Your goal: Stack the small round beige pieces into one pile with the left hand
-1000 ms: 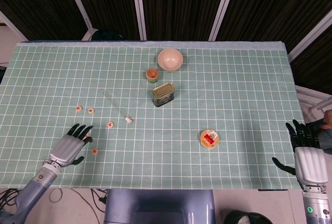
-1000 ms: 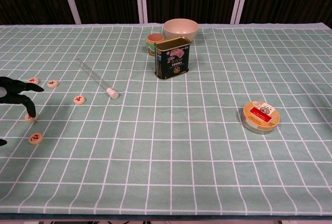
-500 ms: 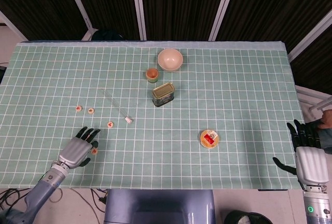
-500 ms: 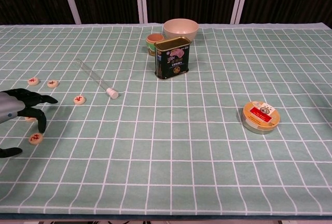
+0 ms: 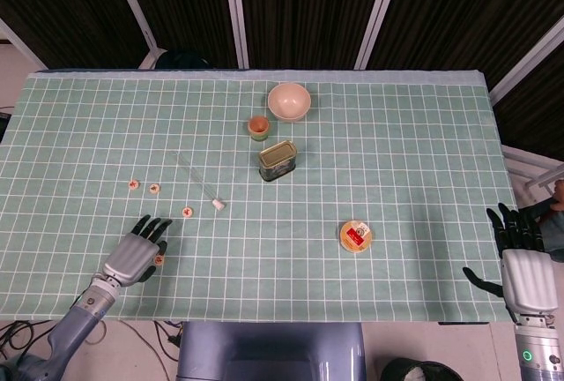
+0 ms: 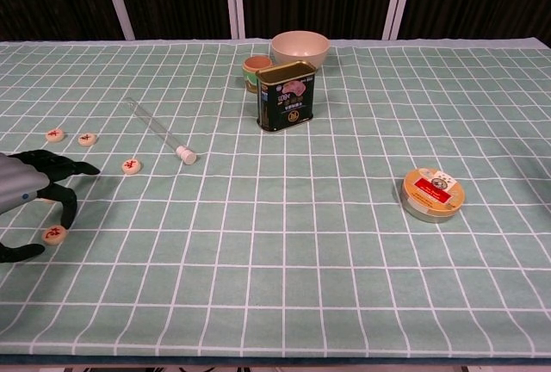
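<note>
Several small round beige pieces with red marks lie on the left of the green checked cloth. Two sit side by side, one further right, and one close to the front edge. My left hand hovers low with its fingers spread and holds nothing. The front piece lies just beside its fingertips, between a finger and the thumb. My right hand is open beyond the table's right edge, far from the pieces.
A glass tube lies slanted just right of the pieces. Further back stand a tin can, a small orange cup and a beige bowl. A round flat tin lies at centre right.
My left hand has drawn back toward the front edge and slightly right, and its fingers now reach beside the front piece. That piece has shifted slightly. The right hand is unchanged.
</note>
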Robot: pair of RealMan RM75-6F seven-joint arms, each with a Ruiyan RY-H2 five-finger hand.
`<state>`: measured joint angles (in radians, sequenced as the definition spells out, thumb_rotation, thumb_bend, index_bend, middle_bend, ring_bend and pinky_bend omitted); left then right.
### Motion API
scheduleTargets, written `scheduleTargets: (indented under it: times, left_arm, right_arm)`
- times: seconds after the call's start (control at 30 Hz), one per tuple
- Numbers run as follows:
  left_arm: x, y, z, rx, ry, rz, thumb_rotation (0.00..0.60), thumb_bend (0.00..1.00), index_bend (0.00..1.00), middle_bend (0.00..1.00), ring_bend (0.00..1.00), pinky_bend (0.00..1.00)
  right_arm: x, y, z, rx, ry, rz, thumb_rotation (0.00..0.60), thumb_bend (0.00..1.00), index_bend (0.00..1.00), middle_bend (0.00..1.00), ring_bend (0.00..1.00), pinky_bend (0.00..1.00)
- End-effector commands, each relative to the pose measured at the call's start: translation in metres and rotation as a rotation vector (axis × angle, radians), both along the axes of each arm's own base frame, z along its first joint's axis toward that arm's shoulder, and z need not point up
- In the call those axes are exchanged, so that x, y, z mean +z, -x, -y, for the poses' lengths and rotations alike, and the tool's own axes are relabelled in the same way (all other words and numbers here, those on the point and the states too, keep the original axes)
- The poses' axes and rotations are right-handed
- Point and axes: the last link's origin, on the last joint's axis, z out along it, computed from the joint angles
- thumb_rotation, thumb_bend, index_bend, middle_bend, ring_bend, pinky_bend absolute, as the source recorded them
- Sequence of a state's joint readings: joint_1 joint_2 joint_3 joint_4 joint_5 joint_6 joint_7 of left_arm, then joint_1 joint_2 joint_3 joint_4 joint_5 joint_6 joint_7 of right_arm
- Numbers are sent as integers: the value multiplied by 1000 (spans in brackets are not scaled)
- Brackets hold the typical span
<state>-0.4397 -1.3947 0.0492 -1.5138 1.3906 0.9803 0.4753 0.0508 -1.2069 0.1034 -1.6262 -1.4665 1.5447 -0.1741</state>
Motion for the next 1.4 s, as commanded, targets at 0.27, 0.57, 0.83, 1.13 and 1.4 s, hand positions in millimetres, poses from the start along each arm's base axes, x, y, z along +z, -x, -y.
scheduleTargets:
  times: [0.27,0.57,0.83,1.13,1.4]
  left_arm:
    - [-3,-3,-1,-15,-2,4,600,307,462,0,0,0]
    - [-4,-5,0,-26,-2,11,600,313,483,0,0,0]
    - [-3,-4,-1,-26,-8,16,600,338,511,7,0,0]
    - [13,-4,-9,-11,-64,58,600,338,507,17,0,0]
    - [42,9,-36,33,-145,61,600,338,503,26,0,0]
  right_arm:
    - [0,0,0,0,0,-1,600,232,64,13,31,0]
    - [0,0,0,-2,-2,-2,600,233,64,13,31,0]
    - [0,0,0,-4,-3,2,600,233,65,13,31,0]
    - [0,0,0,-2,-1,2,600,232,66,13,31,0]
    - [0,0,0,-8,-3,6,600,232,66,13,31,0]
